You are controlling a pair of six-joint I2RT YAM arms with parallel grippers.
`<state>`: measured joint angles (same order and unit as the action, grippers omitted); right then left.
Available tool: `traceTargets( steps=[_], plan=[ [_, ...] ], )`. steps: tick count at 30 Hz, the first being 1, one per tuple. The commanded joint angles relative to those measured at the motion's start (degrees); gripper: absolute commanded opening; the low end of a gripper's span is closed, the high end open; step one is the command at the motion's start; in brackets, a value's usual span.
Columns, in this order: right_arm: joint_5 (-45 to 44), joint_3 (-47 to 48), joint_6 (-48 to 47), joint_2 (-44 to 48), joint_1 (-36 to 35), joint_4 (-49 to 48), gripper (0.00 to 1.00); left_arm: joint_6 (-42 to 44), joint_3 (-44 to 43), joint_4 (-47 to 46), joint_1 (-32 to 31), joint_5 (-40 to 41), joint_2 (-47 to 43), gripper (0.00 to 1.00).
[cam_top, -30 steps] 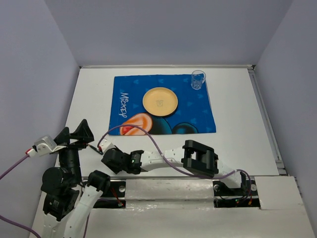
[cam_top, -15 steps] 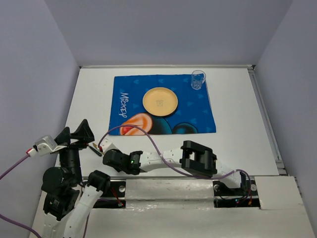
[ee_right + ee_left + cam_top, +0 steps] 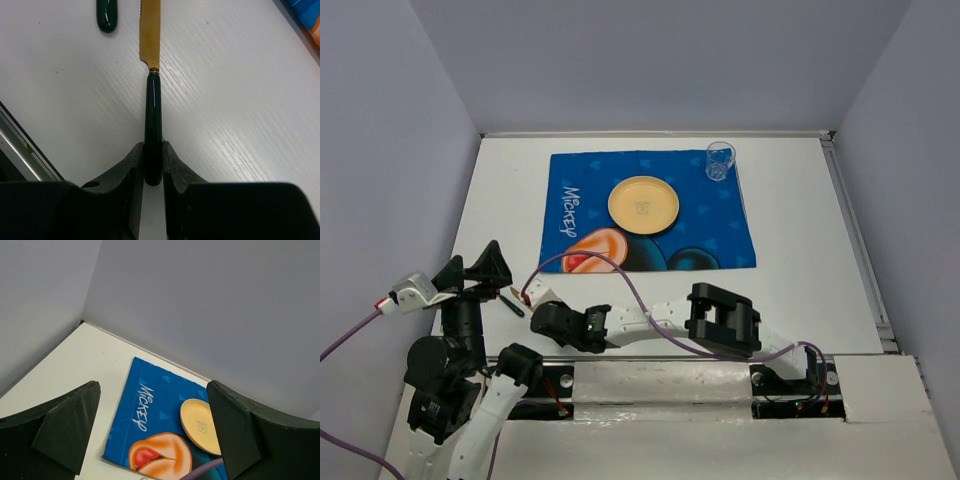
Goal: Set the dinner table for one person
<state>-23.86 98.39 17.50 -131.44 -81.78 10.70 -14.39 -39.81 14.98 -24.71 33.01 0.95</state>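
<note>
So the right pincer (image 3: 152,152) is squeezed narrow on the dark green handle of a knife (image 3: 153,95), with the gold blade pointing straight out ahead of it, low over the white surface (image 3: 235,125). Can't tell if the blade actually touches. A 2nd green handle (image 3: 106,15) lies ahead and a bit left of that pincer, apart from the knife.

The left pincer (image 3: 152,387) is spread wide with nothing in it, raised above the surface. Ahead of it and slightly right is the blue Mickey mat (image 3: 157,410) with 1 yellow plate (image 3: 200,425) on it. A clear glass (image 3: 719,160) stands at the mat's far right corner, well apart from both pincers. The surface runs under both pincers and on out to the walls.
</note>
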Motion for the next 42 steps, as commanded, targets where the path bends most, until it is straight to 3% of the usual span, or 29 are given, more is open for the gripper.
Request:
traceTargets(
  steps=[1,11,19,23,27,34,42],
  plan=[
    [-4.0,-2.5,-1.1,6.0,0.7,-2.1,0.0,0.4,0.5,-3.4,-0.3,0.1,0.5,0.99],
    [-10.2,-12.9,-0.7,19.7,5.7,-5.9,0.0,0.5,0.7,-3.6,-0.3,-0.2,1.3,0.99],
    [-12.3,-32.5,6.4,38.3,23.9,-7.4,0.0,0.7,0.9,-3.9,-0.3,-0.7,1.2,0.99],
    [-11.5,-41.2,10.3,45.6,37.4,-7.4,0.0,0.7,1.1,-4.4,-0.4,-0.9,1.3,0.99],
    [-8.3,-45.9,11.5,46.1,45.8,-8.1,0.0,0.9,1.1,-4.6,-0.5,-1.1,1.7,0.99],
    [-4.8,-47.2,8.4,42.7,52.9,-11.9,0.0,1.0,1.2,-5.0,-0.8,-1.2,1.7,0.99],
    [-0.6,-47.9,4.6,39.8,53.5,-16.1,0.0,1.0,1.2,-5.0,-0.8,-1.2,1.6,0.99]
  ],
)
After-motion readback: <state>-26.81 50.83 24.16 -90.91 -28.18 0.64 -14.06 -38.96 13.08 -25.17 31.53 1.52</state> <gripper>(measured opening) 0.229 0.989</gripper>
